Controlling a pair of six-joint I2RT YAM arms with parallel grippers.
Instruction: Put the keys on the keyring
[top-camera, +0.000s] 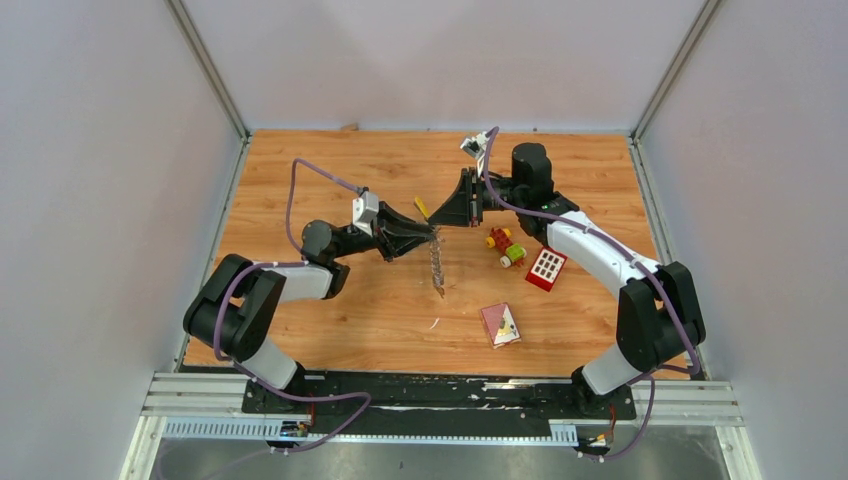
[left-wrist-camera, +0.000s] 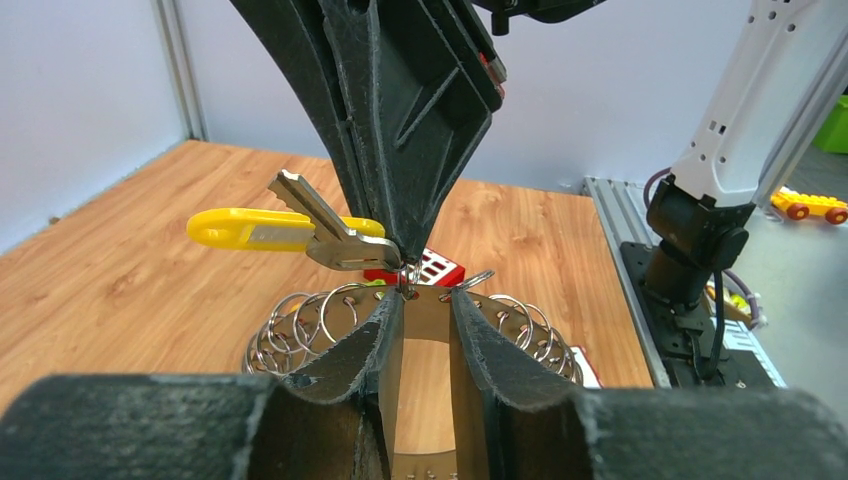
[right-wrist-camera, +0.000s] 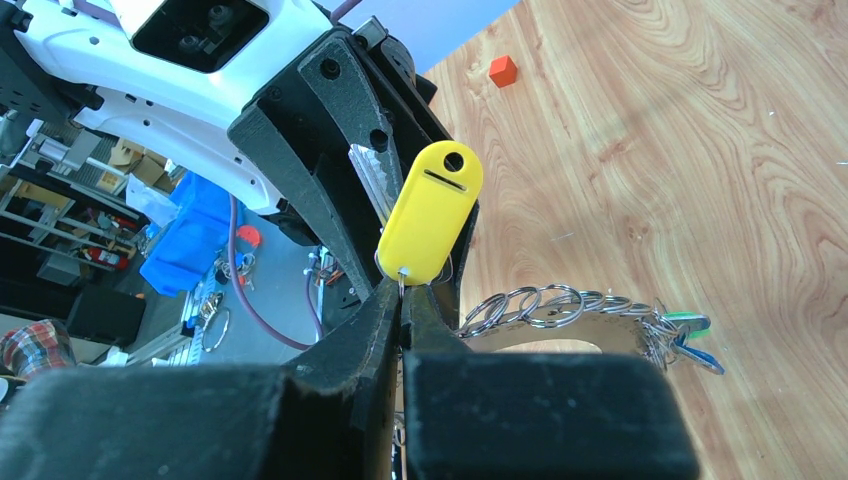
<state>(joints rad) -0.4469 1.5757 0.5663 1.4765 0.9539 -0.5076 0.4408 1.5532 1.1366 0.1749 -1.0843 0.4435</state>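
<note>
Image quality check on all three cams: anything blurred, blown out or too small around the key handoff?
Top external: even light, soft shadows, but the keyring is tiny, detail lost. Left wrist: yellow-tagged key sharp, own pincer fingers soft and dark up close. Right wrist: that key's tag crisp, no glare; near fingers dark, featureless.

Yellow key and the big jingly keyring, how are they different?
The yellow key is one silver key with a fat yellow plastic tag; the keyring is a big flat brown hoop with many silver wire rings. The yellow key is short; the keyring stretches much farther. The right hand pinches the yellow key's tiny loop, while the keyring trails away from it. Both have shiny metal.
</note>
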